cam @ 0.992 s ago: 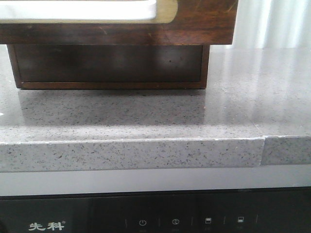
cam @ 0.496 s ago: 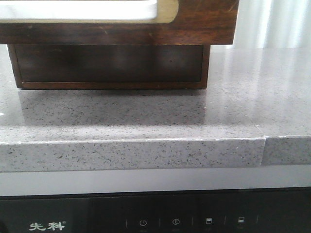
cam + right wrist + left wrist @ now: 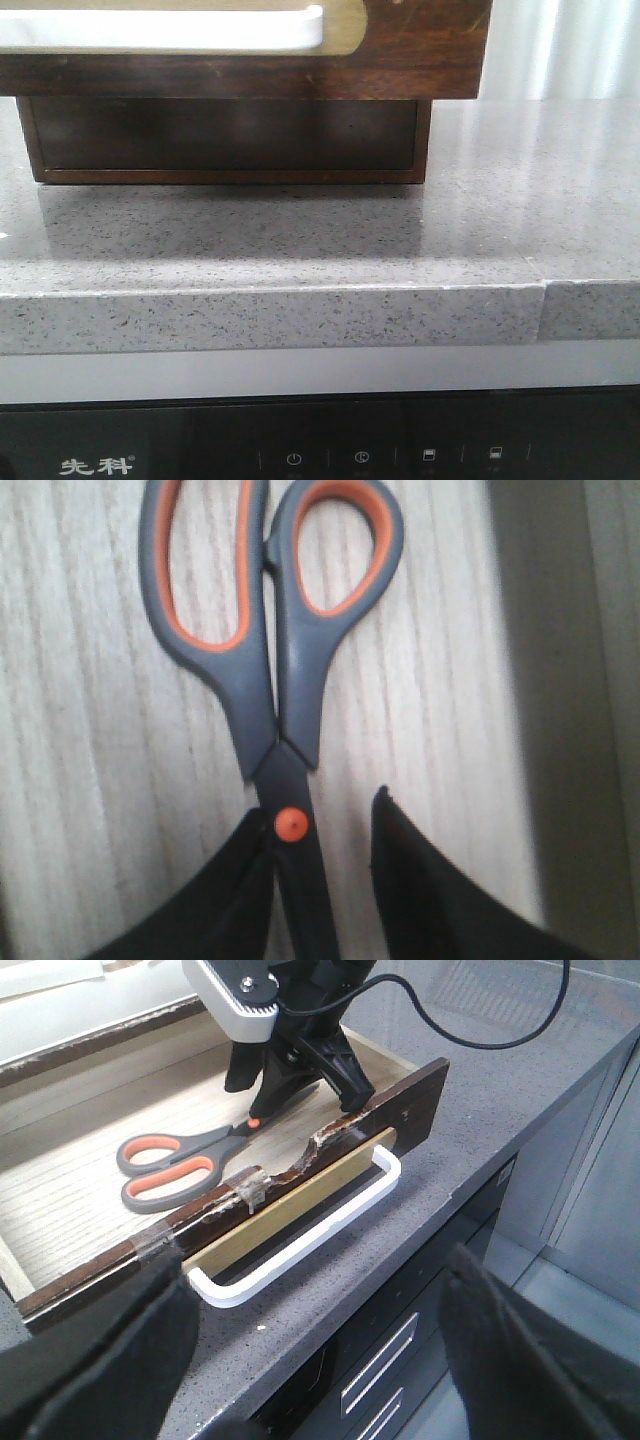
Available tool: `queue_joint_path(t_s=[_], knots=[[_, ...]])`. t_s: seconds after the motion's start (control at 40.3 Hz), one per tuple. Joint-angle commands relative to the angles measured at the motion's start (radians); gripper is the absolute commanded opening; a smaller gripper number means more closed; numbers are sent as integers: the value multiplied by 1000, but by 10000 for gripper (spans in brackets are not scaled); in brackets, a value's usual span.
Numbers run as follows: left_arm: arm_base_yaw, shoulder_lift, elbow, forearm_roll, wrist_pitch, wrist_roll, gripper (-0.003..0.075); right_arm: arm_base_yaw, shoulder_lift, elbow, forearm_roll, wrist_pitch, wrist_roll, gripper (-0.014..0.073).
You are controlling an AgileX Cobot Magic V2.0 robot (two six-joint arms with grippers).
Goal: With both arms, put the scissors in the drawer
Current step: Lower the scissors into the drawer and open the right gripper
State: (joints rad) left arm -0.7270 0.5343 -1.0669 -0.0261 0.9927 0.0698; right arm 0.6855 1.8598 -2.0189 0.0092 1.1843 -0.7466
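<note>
The drawer [image 3: 400, 1110] stands pulled out over the grey counter, and its dark brown front with the white panel [image 3: 160, 30] fills the top of the front view. The scissors [image 3: 170, 1165] lie flat on its pale wood floor, grey handles with orange lining, blades closed. My right gripper [image 3: 295, 1095] hangs over the blades inside the drawer. In the right wrist view the scissors [image 3: 290, 680] have their blade against one finger, a gap to the other, and the right gripper [image 3: 322, 815] is open. My left gripper [image 3: 312, 1270] is open and empty, in front of the drawer's white handle [image 3: 300, 1245].
The drawer belongs to a dark wooden box [image 3: 225, 135] on the speckled grey counter [image 3: 300, 240]. The counter's front edge drops to a black appliance panel [image 3: 320, 455] and cabinet drawers with metal handles [image 3: 380, 1360]. A black cable [image 3: 480, 1030] runs from the right arm.
The drawer front with its white panel has shifted slightly lower in the front view. Nothing else there has moved.
</note>
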Motion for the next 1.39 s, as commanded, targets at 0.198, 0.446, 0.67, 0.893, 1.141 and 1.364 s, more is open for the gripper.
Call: queue_joint_path(t_s=[0.198,0.446,0.67,0.893,1.141,1.364], knots=[[-7,16,-27,-6,-78,-11,494,-3,-74,-29,-33,-41,47,351],[-7,16,-27,-6,-78,-11,494,-4,-190,-29,-31,-4,266,351],[-7,16,-27,-6,-78,-11,494,-11,-347,41,-37,22,602,351],[-7,16,-27,-6,-78,-11,494,-12,-574,294,-37,-134,692,351],[-7,16,-27,-6,-78,-11,494,-14,-843,623,-35,-304,747,351],[-7,16,-27,-6,-78,-11,494,-14,-1055,857,-25,-347,747,351]])
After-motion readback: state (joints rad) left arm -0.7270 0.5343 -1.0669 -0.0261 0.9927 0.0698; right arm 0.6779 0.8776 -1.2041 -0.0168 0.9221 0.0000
